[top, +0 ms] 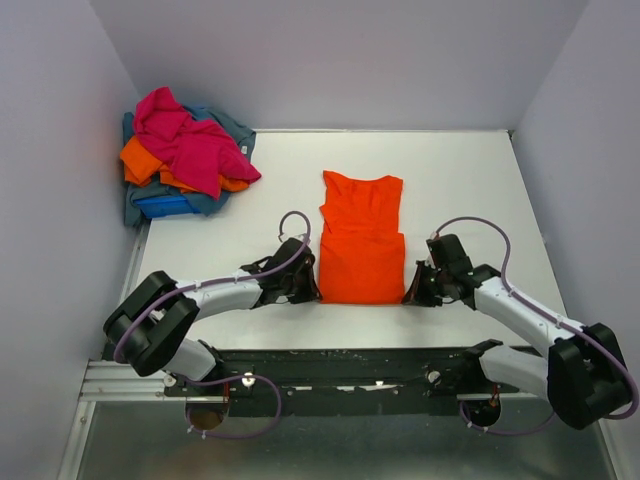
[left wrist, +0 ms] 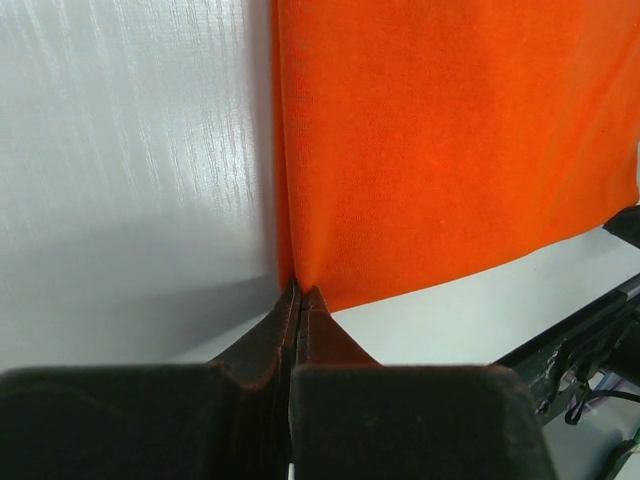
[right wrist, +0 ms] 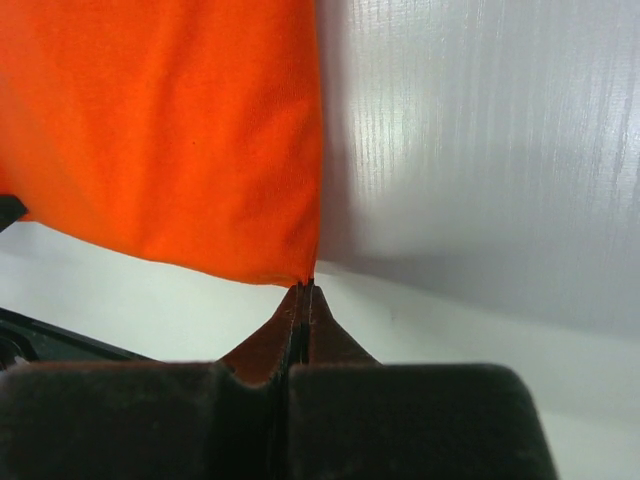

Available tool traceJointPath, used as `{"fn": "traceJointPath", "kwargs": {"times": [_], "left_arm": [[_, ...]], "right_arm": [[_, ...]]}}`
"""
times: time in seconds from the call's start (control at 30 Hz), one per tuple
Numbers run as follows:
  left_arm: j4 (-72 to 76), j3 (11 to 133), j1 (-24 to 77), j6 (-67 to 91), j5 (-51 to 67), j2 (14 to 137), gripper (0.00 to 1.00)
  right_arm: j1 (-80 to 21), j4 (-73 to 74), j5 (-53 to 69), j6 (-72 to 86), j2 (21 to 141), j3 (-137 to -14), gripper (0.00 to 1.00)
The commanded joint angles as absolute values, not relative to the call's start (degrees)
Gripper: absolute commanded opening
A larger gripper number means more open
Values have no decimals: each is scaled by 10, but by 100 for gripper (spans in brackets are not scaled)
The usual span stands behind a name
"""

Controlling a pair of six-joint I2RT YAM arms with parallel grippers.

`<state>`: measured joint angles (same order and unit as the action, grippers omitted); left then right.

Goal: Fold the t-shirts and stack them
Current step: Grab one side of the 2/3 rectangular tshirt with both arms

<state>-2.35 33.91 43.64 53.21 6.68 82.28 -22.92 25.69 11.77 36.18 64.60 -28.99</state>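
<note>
At the near corners: left end effector (left wrist: 300,293) and right end effector (right wrist: 306,288) clamped on orange t-shirt (top: 361,250).

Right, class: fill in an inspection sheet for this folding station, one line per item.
Surface: white table, smooth.
Job's things: orange t-shirt lies flat at centre, partly folded; crumpled pile of t-shirts in the far left corner.
Clutter: nothing seen.
Grippers: left gripper shut on its near left corner; right gripper shut on its near right corner.
Cables: purple cables loop above both wrists.
Surroundings: pale walls on three sides.
</note>
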Motion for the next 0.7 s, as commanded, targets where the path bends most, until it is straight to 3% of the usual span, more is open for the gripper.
{"fn": "traceJointPath", "kwargs": {"times": [0.0,0.03,0.1,0.17,0.67], "left_arm": [[-52,347,442,523,47,809,0],[-56,346,442,523,49,808,2],[-64,345,444,523,47,809,21],[-64,341,445,523,47,810,27],[-125,369,446,495,9,813,32]], "right_arm": [[-231,287,110,354,624,-308,1],[-232,288,109,354,622,-308,1],[-231,289,107,354,621,-307,1],[-231,290,107,353,621,-306,1],[-231,275,108,355,635,-299,1]]}}
